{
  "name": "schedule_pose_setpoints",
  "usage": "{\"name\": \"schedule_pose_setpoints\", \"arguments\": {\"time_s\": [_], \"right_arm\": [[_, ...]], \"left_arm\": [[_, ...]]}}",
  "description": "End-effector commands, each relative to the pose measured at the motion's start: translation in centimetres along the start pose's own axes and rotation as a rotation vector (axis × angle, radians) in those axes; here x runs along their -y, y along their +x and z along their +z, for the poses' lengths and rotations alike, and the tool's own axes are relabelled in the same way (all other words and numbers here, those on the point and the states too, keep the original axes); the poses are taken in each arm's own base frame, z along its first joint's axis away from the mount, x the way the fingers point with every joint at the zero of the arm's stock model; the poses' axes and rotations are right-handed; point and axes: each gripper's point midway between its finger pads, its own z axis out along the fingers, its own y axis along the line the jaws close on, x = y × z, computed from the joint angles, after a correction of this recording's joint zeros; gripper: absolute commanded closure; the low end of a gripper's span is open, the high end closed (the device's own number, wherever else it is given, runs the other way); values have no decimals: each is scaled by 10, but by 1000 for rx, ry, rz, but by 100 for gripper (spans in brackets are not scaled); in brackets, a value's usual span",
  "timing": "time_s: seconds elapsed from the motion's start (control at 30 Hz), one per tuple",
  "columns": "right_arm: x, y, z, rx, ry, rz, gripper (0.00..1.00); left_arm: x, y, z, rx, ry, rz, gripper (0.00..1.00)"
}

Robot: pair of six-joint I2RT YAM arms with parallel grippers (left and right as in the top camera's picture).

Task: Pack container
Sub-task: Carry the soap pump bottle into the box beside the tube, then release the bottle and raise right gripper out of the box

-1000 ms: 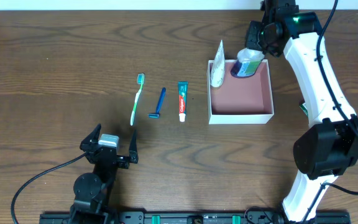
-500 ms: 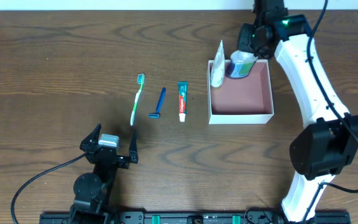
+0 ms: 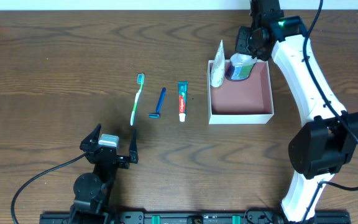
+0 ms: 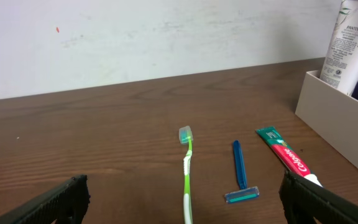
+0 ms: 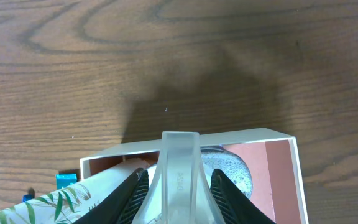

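- White outside and dusty pink inside, the container [image 3: 241, 118] sits on the right half of the table [image 3: 55, 56], open side up.
- It looks light, with thin, stiff walls. It would probably slide on the wood if nudged, so the best hold is a pinch over one wall's rim.
- Inside, a white Pantene tube [image 4: 352, 43] leans in the back-left corner.
- Just beside the tube is a bottle [image 3: 241, 68] with a clear cap, at the back wall.
- The right gripper [image 5: 179, 186] is clamped on that cap, one finger on either side.
- Left of the box lie the toothpaste [image 3: 181, 101], razor [image 3: 159, 102] and toothbrush [image 3: 138, 99], not yet packed.
- The left gripper [image 3: 107, 148] rests near the front edge, fingers spread wide and holding nothing.
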Motion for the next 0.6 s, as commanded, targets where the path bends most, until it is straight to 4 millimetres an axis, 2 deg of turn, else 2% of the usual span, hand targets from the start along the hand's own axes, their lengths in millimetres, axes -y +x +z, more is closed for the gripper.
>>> {"name": "schedule_pose_setpoints", "arguments": {"time_s": [0.0, 0.1, 0.57], "right_arm": [[-1, -4, -3, 25, 9, 11, 65], [-1, -4, -3, 25, 11, 11, 61], [-1, -4, -3, 24, 10, 11, 59]], "left_arm": [[-1, 18, 2, -41, -5, 17, 2], [-1, 18, 2, -41, -5, 17, 2], [-1, 18, 2, -41, -5, 17, 2]]}}
